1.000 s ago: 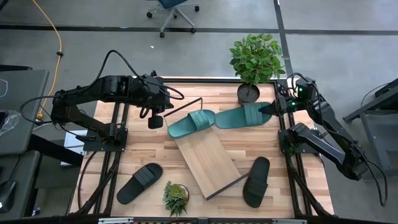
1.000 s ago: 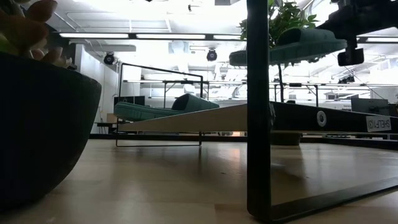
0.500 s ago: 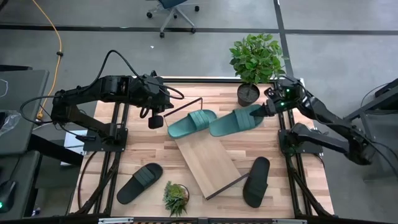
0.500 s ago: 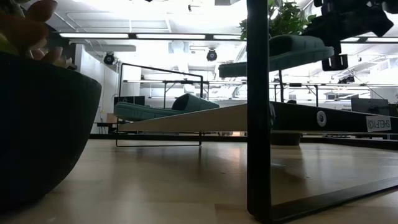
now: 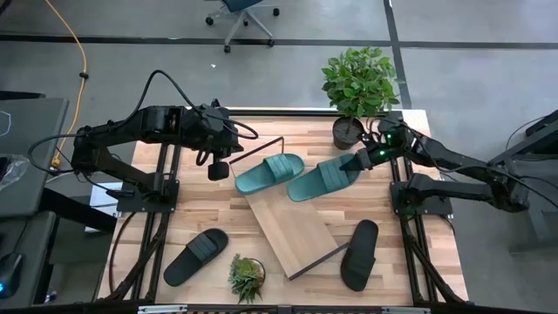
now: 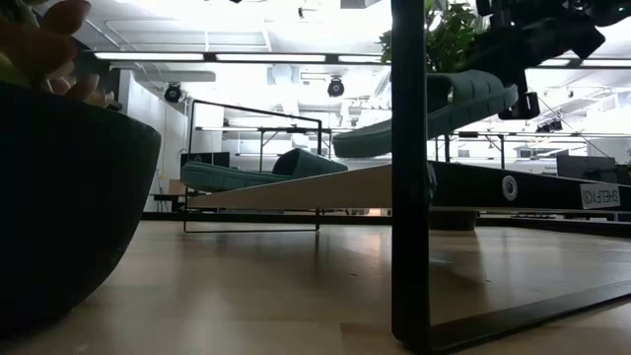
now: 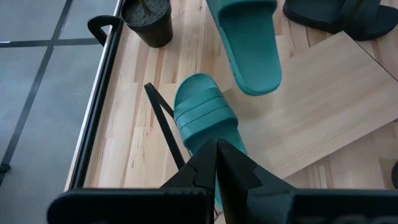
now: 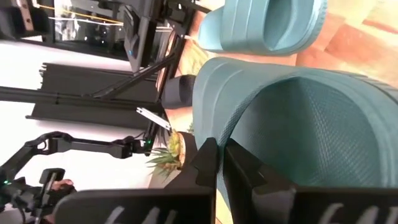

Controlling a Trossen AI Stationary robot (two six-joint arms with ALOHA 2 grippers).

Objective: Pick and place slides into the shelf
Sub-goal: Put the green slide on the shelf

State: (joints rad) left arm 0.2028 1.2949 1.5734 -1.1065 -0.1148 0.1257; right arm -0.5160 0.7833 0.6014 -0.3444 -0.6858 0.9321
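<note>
One slide (image 5: 270, 173) lies on the shelf's (image 5: 292, 228) raised end, another slide (image 5: 323, 180) beside it.

an open office or lab floor — grey concrete floor (image 5: 488, 78), swivel chair (image 5: 242, 16), ceiling strip lights (image 6: 266, 57).

Grey floor (image 5: 131, 17) surrounding table; office chair (image 5: 242, 16) standing top centre; yellow cable (image 5: 80, 61) trailing upper left; ceiling strip lights (image 6: 256, 57) glowing.
</note>
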